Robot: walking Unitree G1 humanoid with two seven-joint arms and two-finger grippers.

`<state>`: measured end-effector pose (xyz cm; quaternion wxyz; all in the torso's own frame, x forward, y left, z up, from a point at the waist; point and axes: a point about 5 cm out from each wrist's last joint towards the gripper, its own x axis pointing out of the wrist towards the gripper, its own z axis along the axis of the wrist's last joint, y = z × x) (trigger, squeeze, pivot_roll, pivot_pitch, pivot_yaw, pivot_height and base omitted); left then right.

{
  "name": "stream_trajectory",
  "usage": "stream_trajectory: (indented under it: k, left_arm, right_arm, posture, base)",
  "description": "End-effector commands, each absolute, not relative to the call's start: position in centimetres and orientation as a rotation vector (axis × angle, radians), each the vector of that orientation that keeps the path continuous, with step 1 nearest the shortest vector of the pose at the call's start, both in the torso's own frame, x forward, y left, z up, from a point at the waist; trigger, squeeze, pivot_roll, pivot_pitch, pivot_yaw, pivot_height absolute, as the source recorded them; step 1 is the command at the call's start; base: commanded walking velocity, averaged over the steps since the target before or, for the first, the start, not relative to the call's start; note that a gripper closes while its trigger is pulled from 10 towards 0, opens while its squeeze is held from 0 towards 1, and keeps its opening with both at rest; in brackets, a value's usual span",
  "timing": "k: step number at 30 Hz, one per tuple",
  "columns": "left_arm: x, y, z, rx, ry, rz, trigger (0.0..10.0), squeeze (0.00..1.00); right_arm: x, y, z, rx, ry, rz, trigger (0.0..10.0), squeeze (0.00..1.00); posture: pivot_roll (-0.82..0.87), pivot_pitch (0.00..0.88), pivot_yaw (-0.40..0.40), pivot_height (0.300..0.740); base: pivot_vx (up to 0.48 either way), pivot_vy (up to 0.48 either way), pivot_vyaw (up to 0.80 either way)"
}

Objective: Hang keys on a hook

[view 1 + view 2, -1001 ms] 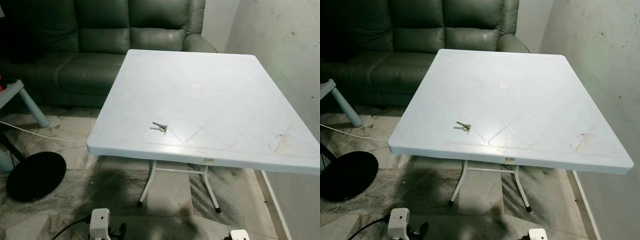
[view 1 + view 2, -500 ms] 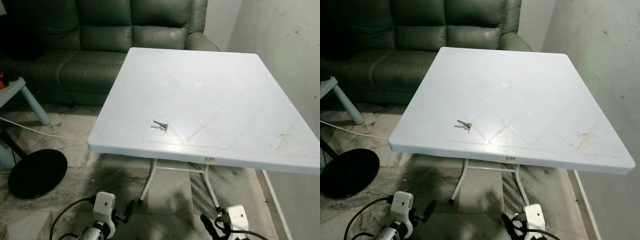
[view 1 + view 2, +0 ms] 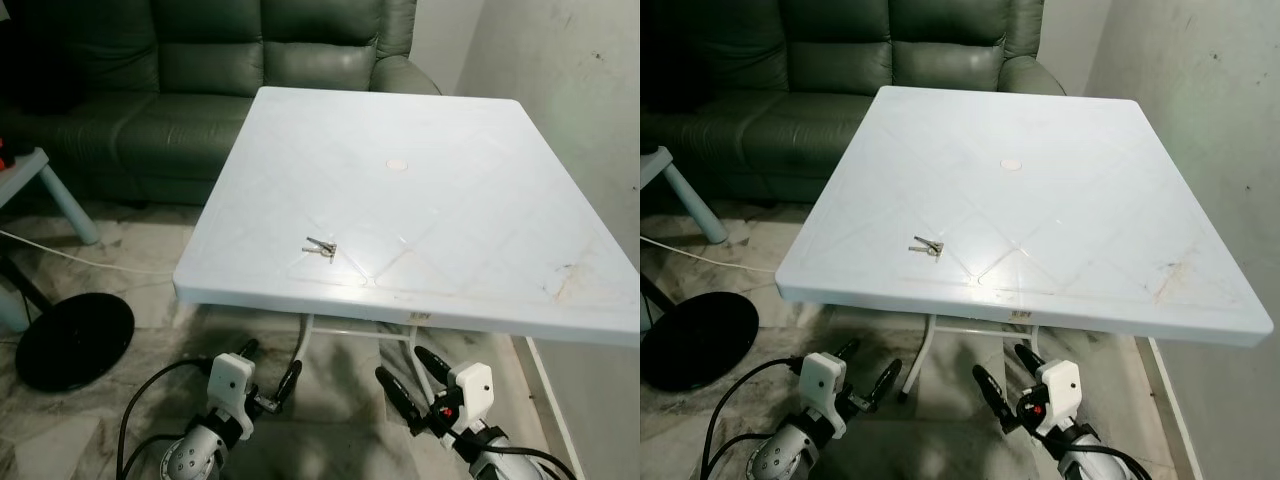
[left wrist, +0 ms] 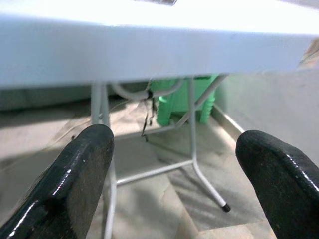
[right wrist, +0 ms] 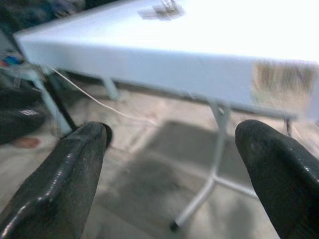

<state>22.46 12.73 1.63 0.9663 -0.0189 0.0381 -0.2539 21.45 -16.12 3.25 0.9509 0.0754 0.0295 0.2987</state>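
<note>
A small bunch of silver keys (image 3: 320,247) lies flat on the white plastic table (image 3: 450,200), close to its near edge. Both grippers hang low in front of that edge, below the tabletop. My left gripper (image 3: 268,365) is open with nothing between its fingers; the left wrist view looks under the table rim (image 4: 149,50). To its right, my right gripper (image 3: 410,378) is also open and empty. In the right wrist view the keys (image 5: 162,9) appear as a blur on the tabletop, above the two black fingers (image 5: 70,179).
A dark green sofa (image 3: 200,60) stands behind the table and a wall (image 3: 570,90) runs along its right side. On the floor at left are a black round base (image 3: 72,342), a white cable (image 3: 80,262) and a pale stool leg (image 3: 65,205). A green plastic object (image 4: 182,99) sits under the table.
Both arms have come up from the bottom edge into view, fingers now pointing at the table's near edge. The camera has shifted slightly. The keys lie where they were.
</note>
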Motion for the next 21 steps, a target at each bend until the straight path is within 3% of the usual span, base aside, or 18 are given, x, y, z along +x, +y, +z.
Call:
stream_trajectory:
  k: [1,9,21]
  left_arm:
    - [23.0,12.5,2.9,-0.06,0.042,-0.527,10.0,0.0]
    - [24.4,12.2,5.4,-0.115,-0.027,-0.483,10.0,0.0]
    - [25.5,12.8,7.8,-0.211,-0.05,-0.31,10.0,0.0]
  right_arm:
    - [22.2,-15.5,4.8,0.157,0.017,0.647,10.0,0.0]
    - [24.6,-13.0,7.1,0.235,-0.055,0.626,10.0,0.0]
    - [27.2,-11.7,8.3,0.182,-0.059,0.425,10.0,0.0]
  posture:
    - [0.01,0.051,-0.028,0.74]
    - [0.02,0.048,-0.037,0.74]
    - [0.03,0.035,-0.04,0.74]
  base:
    - [0.0,0.0,0.0]
    - [0.0,0.0,0.0]
    - [0.0,0.0,0.0]
